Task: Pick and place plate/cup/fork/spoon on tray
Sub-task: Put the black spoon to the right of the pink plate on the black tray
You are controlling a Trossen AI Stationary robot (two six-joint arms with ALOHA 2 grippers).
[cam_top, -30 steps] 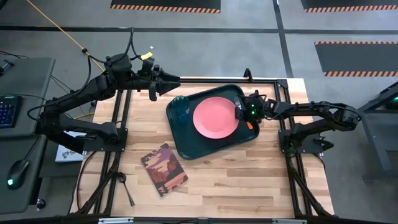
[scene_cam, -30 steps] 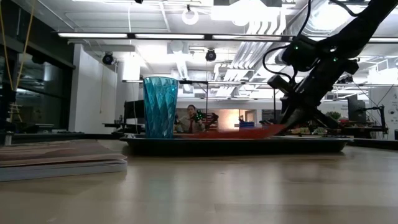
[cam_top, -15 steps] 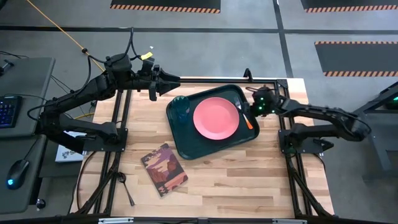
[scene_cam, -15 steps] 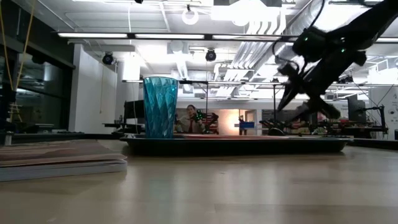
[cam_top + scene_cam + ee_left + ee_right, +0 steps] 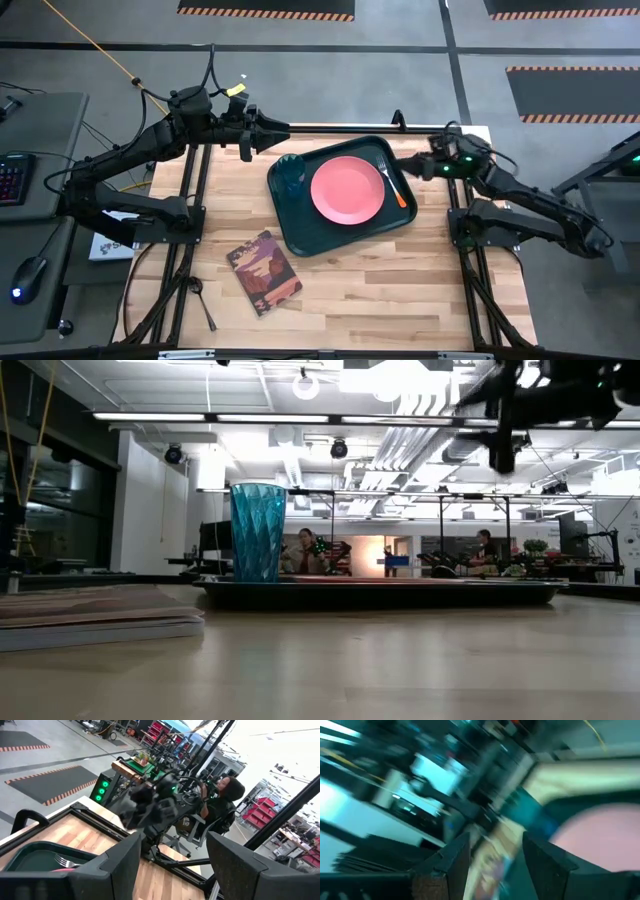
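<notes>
The dark green tray [image 5: 300,225] lies on the table's far middle. On its floor rest the pink plate [image 5: 347,189], the teal cup [image 5: 290,172] standing upright at its left end, and the orange-handled fork [image 5: 392,181], which lies flat between the plate and the right rim. The dark spoon [image 5: 204,300] lies on the table near the front left. My right gripper [image 5: 424,166] hangs open, raised, past the tray's right rim, touching nothing. My left gripper [image 5: 284,130] waits open at the table's far edge, above the cup's side of the tray.
A book with a maroon patterned cover [image 5: 264,272] lies on the table in front of the tray; in the low view the book [image 5: 90,618] fills the near left. Bare wood shows to the tray's right and front. People sit in the room beyond.
My right gripper has opened and let go of the fork, which now lies flat on the tray beside the plate. The gripper has then risen and drawn back toward the table's right edge, clear of the tray.
</notes>
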